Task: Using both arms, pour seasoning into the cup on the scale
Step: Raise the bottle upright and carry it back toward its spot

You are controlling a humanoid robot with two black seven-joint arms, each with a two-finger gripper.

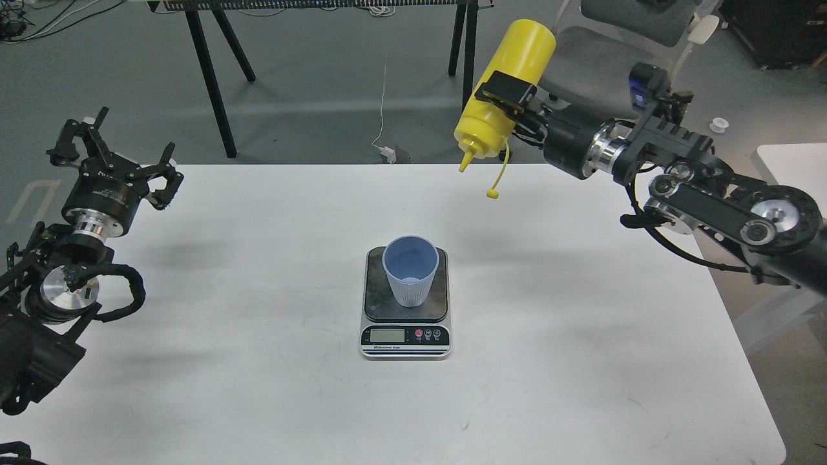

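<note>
The light blue ribbed cup stands upright on the dark platform of the scale at the middle of the white table. My right gripper is shut on the yellow seasoning bottle and holds it high above the table's far edge, up and to the right of the cup. The bottle is tipped nozzle-down to the left, with its open cap hanging on the tether. My left gripper is open and empty over the table's far left corner.
The white table ends at right near a second white surface. Black table legs and a grey chair stand on the floor behind. A white cable lies on the floor.
</note>
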